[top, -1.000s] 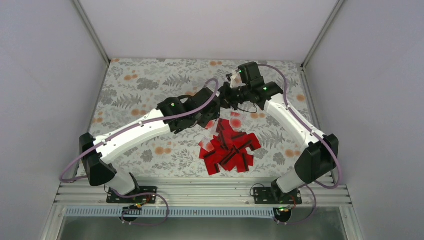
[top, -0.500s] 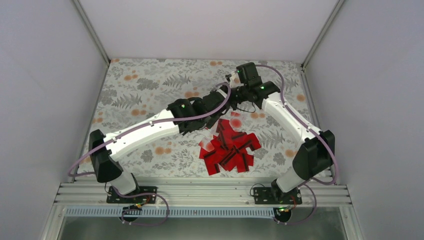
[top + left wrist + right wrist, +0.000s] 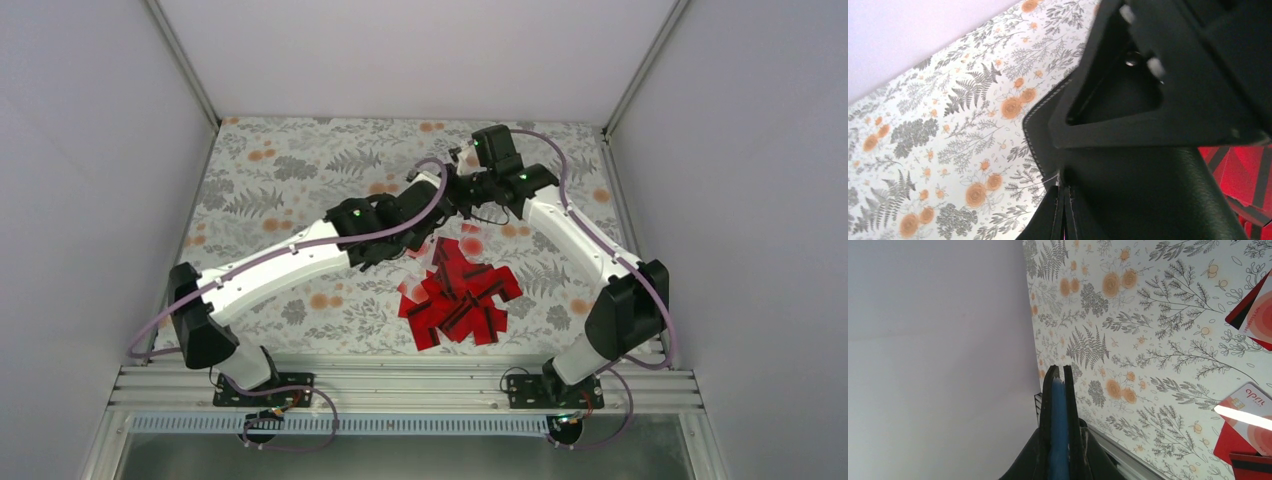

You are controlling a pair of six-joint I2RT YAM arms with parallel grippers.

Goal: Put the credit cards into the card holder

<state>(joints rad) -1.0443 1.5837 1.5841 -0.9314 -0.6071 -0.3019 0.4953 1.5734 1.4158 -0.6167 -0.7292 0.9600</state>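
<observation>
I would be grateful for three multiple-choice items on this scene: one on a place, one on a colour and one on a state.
1. The credit cards lie: A at the far left corner; B on the cloth's near half; C off the cloth.
2. The cloth's flowers are: A orange; B blue; C green.
3. The cards are: A neatly stacked; B standing upright; C loosely heaped.
Answers: 1 B, the top view shows them there; 2 A, orange blooms in both wrist views; 3 C, they overlap at odd angles.
</observation>
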